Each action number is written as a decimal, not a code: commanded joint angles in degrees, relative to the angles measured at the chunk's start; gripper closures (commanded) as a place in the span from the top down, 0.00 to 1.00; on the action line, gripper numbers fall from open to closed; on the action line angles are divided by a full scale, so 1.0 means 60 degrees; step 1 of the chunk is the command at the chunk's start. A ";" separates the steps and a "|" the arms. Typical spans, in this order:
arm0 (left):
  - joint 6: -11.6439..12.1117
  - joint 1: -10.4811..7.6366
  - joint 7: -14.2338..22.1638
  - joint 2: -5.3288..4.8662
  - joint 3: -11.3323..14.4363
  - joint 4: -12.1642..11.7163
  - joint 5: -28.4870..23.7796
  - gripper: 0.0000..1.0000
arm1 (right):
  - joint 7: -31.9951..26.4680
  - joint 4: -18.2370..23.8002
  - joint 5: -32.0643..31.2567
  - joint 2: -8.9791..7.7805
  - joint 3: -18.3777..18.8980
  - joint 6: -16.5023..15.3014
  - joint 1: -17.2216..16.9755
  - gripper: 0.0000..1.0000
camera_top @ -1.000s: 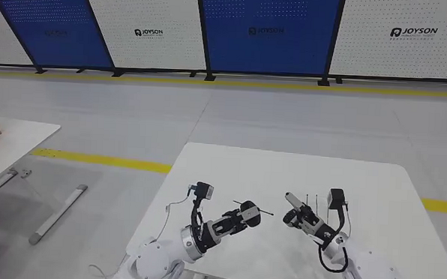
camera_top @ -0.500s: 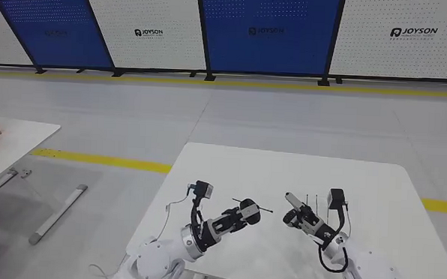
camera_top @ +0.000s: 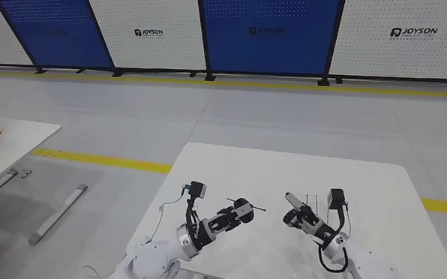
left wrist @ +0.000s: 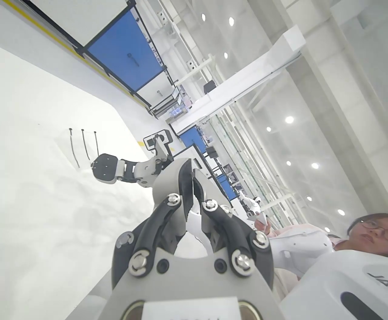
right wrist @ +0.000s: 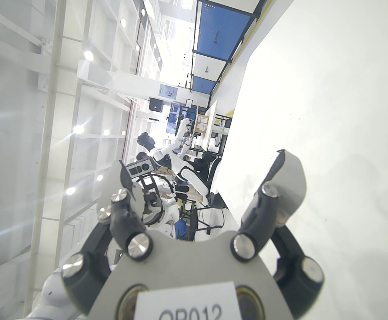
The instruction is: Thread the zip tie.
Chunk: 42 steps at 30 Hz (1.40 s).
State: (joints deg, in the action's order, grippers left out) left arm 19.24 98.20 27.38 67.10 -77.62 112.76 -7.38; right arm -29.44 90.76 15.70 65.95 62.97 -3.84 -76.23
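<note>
My left gripper (camera_top: 244, 207) hovers over the near part of the white table (camera_top: 342, 175), shut on a thin black zip tie (camera_top: 259, 209) that sticks out on both sides of its tip. In the left wrist view the left gripper (left wrist: 192, 179) has its fingers pressed together. My right gripper (camera_top: 288, 205) is a short way to the right of it, open, with nothing between its fingers (right wrist: 283, 165). The left wrist view shows the right gripper (left wrist: 104, 168) from the side, just below three spare zip ties (left wrist: 85, 147) lying side by side on the table.
The spare zip ties (camera_top: 308, 197) lie just beyond my right gripper. The table's near edge runs close under both arms. Blue and white panels (camera_top: 266, 32) stand far behind, across a grey floor.
My left gripper has drifted a little to the left and away from the right gripper, with the zip tie still in it. The right arm has kept still.
</note>
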 commanded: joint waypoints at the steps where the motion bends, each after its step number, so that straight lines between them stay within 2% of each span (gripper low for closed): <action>1: 0.0014 0.0004 -0.0019 0.0002 0.0004 0.0002 -0.0029 0.00 | 0.0000 0.0000 0.0000 0.0000 0.0000 0.0000 0.0000 1.00; 15: 0.0000 -0.0011 -0.0057 0.0002 -0.0004 -0.0007 0.0006 0.00 | 0.0000 0.0000 0.0000 0.0000 0.0000 0.0000 0.0000 1.00; 20: -0.0066 -0.0175 -0.0541 -0.0005 0.0076 -0.0277 0.0904 0.00 | 0.0000 0.0000 0.0000 0.0000 0.0000 0.0000 0.0000 1.00; 22: -0.0055 -0.0169 -0.0374 -0.0012 0.0158 -0.0302 0.0829 0.00 | 0.0000 0.0000 0.0000 0.0000 0.0000 0.0000 0.0000 1.00; 30: -0.0055 -0.0169 -0.0374 -0.0012 0.0158 -0.0302 0.0829 0.00 | 0.0029 0.0003 -0.0028 0.0000 0.0001 0.0003 -0.0006 1.00; 33: -0.0055 -0.0169 -0.0374 -0.0012 0.0158 -0.0302 0.0829 0.00 | 0.0059 0.0193 -0.0563 -0.0040 0.0115 0.0077 -0.0022 1.00; 37: -0.0055 -0.0169 -0.0374 -0.0012 0.0158 -0.0302 0.0829 0.00 | -0.0416 0.0618 -0.0864 -0.0225 0.0991 0.0363 -0.0123 1.00; 39: -0.0055 -0.0169 -0.0374 -0.0012 0.0158 -0.0302 0.0829 0.00 | -0.0828 0.1008 -0.1507 -0.0358 0.1458 0.0698 -0.0157 1.00; 42: -0.0055 -0.0169 -0.0374 -0.0012 0.0158 -0.0302 0.0829 0.00 | -0.1785 0.1247 -0.2868 -0.0531 0.1757 0.1738 0.0093 1.00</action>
State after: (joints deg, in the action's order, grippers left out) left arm 18.91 97.19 25.13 67.03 -76.67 110.95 -2.41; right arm -38.02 98.08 1.97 63.03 73.35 4.07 -76.46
